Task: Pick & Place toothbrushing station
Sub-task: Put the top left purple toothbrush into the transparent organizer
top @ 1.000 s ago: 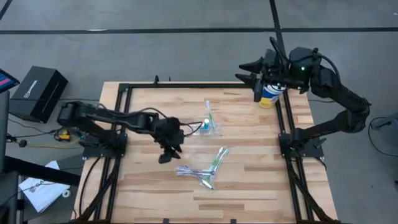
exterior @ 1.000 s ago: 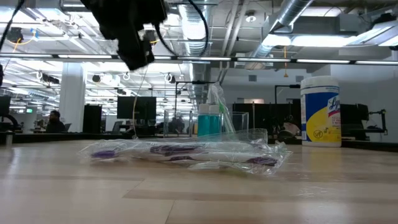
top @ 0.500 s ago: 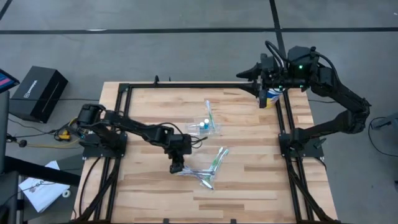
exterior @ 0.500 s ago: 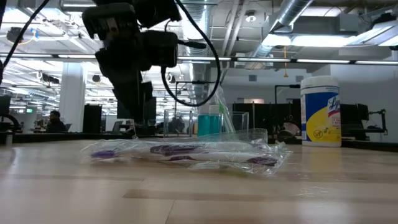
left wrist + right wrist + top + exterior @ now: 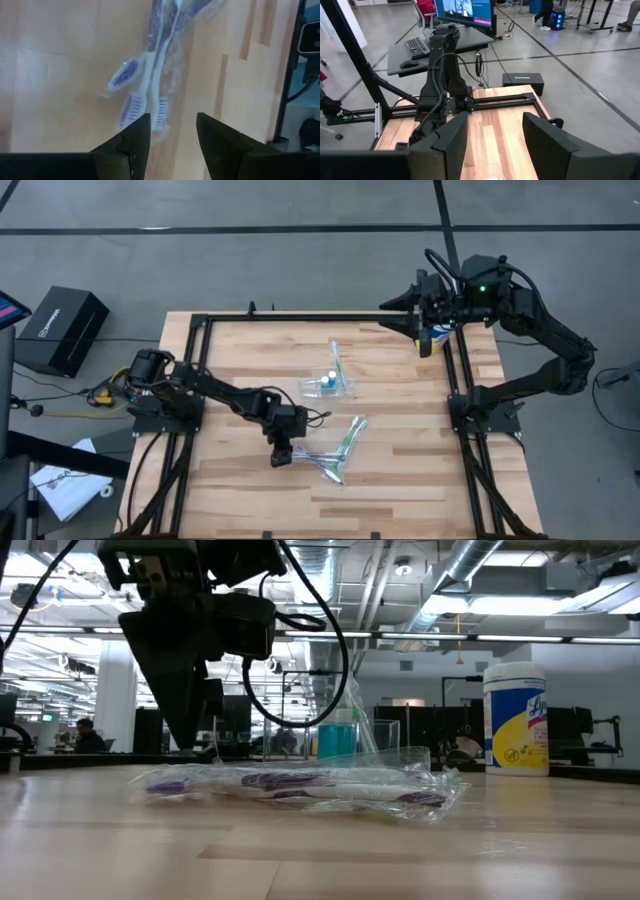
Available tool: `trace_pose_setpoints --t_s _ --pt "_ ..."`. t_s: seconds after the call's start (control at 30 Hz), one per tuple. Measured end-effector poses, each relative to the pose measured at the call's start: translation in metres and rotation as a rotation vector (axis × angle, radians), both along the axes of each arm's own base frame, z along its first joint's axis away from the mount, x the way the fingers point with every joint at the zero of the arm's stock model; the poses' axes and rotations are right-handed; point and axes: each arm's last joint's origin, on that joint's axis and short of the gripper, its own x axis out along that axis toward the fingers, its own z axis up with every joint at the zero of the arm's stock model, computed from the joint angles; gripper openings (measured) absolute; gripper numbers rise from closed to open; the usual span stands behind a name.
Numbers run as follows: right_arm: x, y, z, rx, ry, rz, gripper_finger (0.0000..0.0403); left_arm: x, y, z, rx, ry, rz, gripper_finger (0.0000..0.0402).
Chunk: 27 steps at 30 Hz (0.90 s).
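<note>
High view: two blue tubes (image 5: 328, 383) stand in a clear cup (image 5: 340, 384) mid-desk (image 5: 400, 470). Perhaps five wrapped toothbrushes (image 5: 322, 457) lie flat, fanned left-right. Left gripper (image 5: 281, 457) hovers open at their heads; right gripper (image 5: 416, 326) open, empty, above canister (image 5: 431, 337).

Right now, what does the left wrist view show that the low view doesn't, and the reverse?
Left wrist only: the purple-white toothbrushes' bristle heads, seen from above. Low only: the canister, the blue tubes in the clear cup, and the room behind. Both: the wrapped toothbrushes lying on the table, and the open left hand hovering over them.
</note>
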Motion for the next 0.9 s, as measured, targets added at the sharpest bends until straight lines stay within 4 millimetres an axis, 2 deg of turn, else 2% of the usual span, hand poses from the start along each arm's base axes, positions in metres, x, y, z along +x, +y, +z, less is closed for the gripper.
trace_pose_setpoints --t_s 0.17,0.57,0.73,0.9 --pt "0.000 0.000 0.000 -0.002 0.004 0.001 0.0179 -0.002 -0.005 0.000 0.028 0.002 -0.002 0.0154" --pt "0.000 0.001 -0.001 0.003 0.012 0.035 0.0179 -0.001 0.001 -0.002 0.131 -0.005 0.033 0.0154" --pt "0.000 0.001 -0.001 0.004 0.012 0.035 0.0179 -0.006 0.002 -0.010 0.137 0.029 0.023 0.0154" --pt "0.000 0.001 -0.001 0.005 0.011 0.034 0.0179 -0.020 0.005 -0.026 0.121 0.100 0.017 0.0154"
